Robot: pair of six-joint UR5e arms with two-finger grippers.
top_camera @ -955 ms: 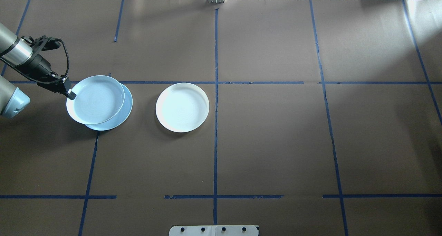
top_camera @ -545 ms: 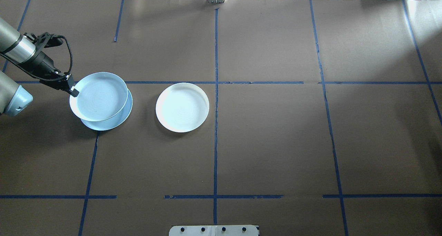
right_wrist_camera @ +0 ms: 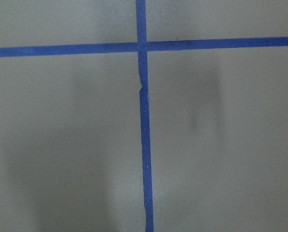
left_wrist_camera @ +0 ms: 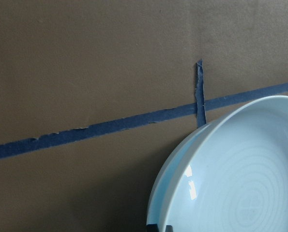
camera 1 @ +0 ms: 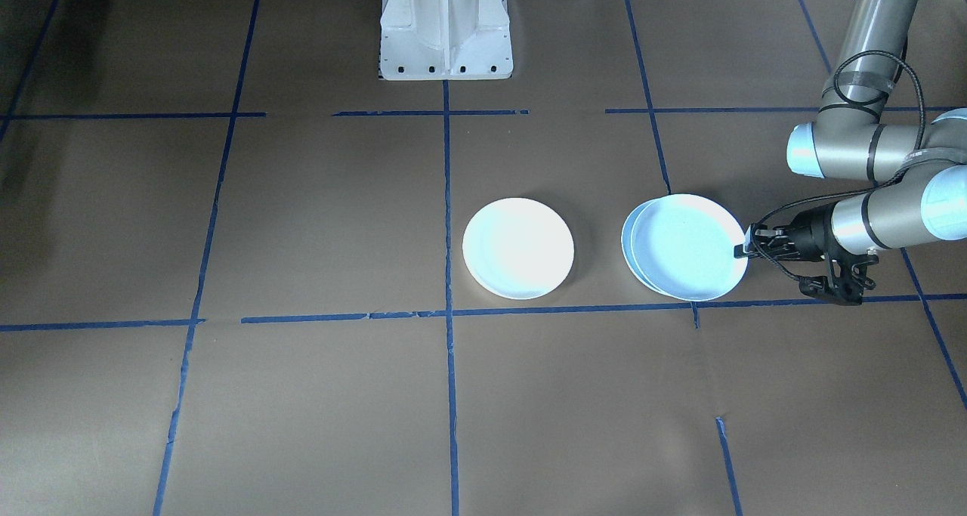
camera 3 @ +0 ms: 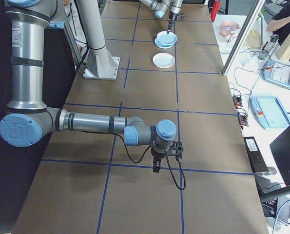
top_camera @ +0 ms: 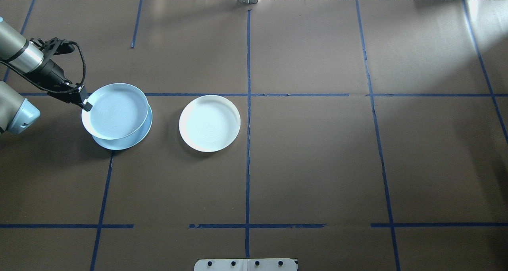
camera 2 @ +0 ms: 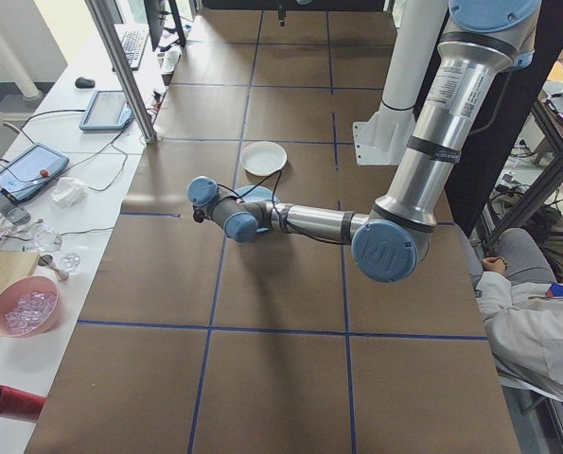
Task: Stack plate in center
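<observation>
Your right hand point(camera 3: 156, 167) hangs over bare table point(top_camera: 317, 164) near the right end; whether it is open I cannot tell. The center plate point(top_camera: 209, 123) lies mid-table, alone. Toward the left end, your left hand point(top_camera: 84, 104) pinches the rim of a pale blue plate point(top_camera: 115, 111), lifted over another blue plate point(top_camera: 129, 141). Next, lower it squarely onto the blue plate beneath it.

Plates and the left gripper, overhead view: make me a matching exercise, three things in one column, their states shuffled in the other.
1. left gripper
2. upper blue plate
3. white plate

a. lies alone near the table's middle
b. shut on a plate's rim
c. held over another blue plate

Pairs: 1-b, 2-c, 3-a
</observation>
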